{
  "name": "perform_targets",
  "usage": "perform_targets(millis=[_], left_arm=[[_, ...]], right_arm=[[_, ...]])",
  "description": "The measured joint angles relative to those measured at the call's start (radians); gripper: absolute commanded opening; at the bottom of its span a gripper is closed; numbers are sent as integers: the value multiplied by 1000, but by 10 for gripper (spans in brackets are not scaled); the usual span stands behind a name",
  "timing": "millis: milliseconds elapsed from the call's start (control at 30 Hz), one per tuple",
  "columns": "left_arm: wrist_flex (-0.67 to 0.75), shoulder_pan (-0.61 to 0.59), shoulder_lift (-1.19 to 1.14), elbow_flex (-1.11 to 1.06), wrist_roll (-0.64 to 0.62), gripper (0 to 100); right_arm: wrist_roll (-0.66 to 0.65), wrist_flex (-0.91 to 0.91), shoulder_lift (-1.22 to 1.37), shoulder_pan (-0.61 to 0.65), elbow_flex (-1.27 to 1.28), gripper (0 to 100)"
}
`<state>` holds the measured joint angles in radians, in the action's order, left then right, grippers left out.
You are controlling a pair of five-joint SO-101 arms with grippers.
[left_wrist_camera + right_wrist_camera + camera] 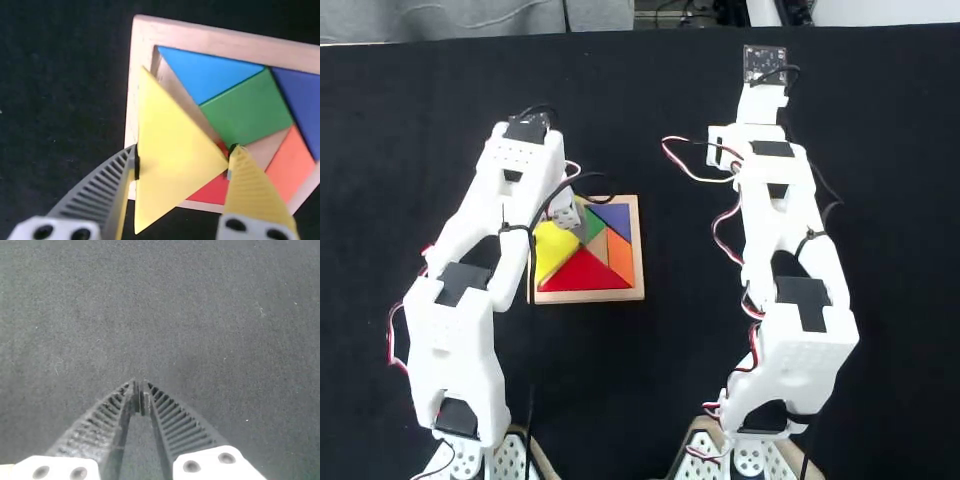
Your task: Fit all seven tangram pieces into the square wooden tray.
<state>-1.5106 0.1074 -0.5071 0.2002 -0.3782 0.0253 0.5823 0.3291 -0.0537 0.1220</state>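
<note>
The square wooden tray (pixel 638 262) lies on the black table between the two arms. In it I see blue, green, dark blue, orange and red pieces. My left gripper (pixel 182 162) is shut on the large yellow triangle (pixel 167 155), held over the tray's left side, above the bare wood gap (pixel 172 92). In the high view the yellow triangle (pixel 552 248) sits at the tray's left edge beside the red triangle (pixel 584 272). My right gripper (pixel 139 392) is shut with nothing in it, over bare black cloth. The right arm (pixel 785 250) stretches along the table's right side.
Black cloth (pixel 880 150) covers the whole table. The left arm (pixel 485 270) stretches along the tray's left side. Cables hang from both arms.
</note>
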Motion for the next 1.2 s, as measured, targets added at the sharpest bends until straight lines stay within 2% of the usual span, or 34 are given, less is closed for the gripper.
perform_targets(millis=[100,600,933,1200], left_arm=[[0,0,0,-3,-8,317],[-12,-18,0,3,-3,318],[-43,-72,0,15,169,318],[-43,-74,-35,17,230,318]], right_arm=[[0,0,0,0,0,15],[0,0,0,0,0,15],[0,0,0,0,0,15],[0,0,0,0,0,15]])
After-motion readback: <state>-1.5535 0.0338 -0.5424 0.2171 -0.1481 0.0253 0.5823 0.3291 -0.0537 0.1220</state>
